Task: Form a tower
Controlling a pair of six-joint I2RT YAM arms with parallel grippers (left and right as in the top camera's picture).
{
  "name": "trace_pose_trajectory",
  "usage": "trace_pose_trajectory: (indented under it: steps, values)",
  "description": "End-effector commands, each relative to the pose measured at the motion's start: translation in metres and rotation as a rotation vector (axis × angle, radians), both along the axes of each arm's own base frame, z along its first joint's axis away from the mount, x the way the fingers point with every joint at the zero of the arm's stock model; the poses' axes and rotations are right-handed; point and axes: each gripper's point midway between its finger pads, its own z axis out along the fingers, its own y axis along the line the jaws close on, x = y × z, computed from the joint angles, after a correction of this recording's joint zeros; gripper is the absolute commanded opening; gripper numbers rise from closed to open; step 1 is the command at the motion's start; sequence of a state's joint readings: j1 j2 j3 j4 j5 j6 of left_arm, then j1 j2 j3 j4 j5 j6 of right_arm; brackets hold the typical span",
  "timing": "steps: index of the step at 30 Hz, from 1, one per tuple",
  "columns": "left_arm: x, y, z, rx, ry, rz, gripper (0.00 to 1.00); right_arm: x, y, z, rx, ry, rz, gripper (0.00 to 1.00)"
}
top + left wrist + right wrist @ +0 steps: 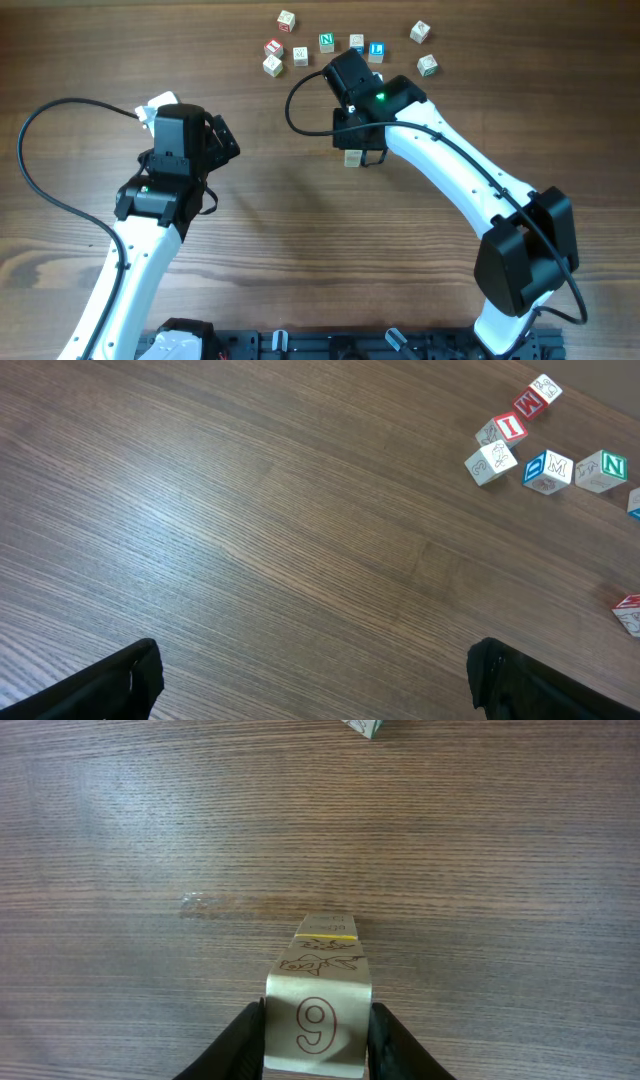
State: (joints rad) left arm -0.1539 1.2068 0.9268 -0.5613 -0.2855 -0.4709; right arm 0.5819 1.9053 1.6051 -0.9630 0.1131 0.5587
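Tower [322,952] stands between the right end effector's [318,1042] fingers, which pinch its top cube [316,1012], the 9. A skewed release or sideways drag could topple it. Left end effector [315,685] gapes open over the desk [250,510], loose cubes [545,468] ahead.

— Where does the right hand [360,143] stand?
— Over the middle of the counter [300,230]. Its arm reaches in from the lower right corner.
— And the tower [353,158]?
— It is right beneath that hand. From above it shows as a single pale cube top.
— Does the hand grip it?
— The black wrist covers the fingers, so that cannot be told from above.
— The left hand [222,140]?
— Well apart on the left, pointing toward the right.
— The loose cubes [300,55]?
— Nine are in sight, scattered near the far edge beyond the right hand. One shows a green N [326,42].
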Motion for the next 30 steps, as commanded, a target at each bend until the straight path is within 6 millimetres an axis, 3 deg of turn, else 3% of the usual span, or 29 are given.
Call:
trace_pose_trajectory:
  steps: [1,21,30]
  values:
    - [0.0010,0.0014,0.0041,-0.014,-0.015,0.012,1.00,0.0053,0.0030,0.0243,0.026,-0.060,0.005,0.31]
    - [0.0010,0.0014,0.0041,-0.014,-0.015,0.012,1.00,0.0017,0.0031,0.0231,0.028,-0.043,0.009,0.29]
    - [0.0011,0.0014,0.0042,-0.014,-0.015,0.012,1.00,0.0018,0.0037,0.0231,0.031,-0.043,0.010,0.35]
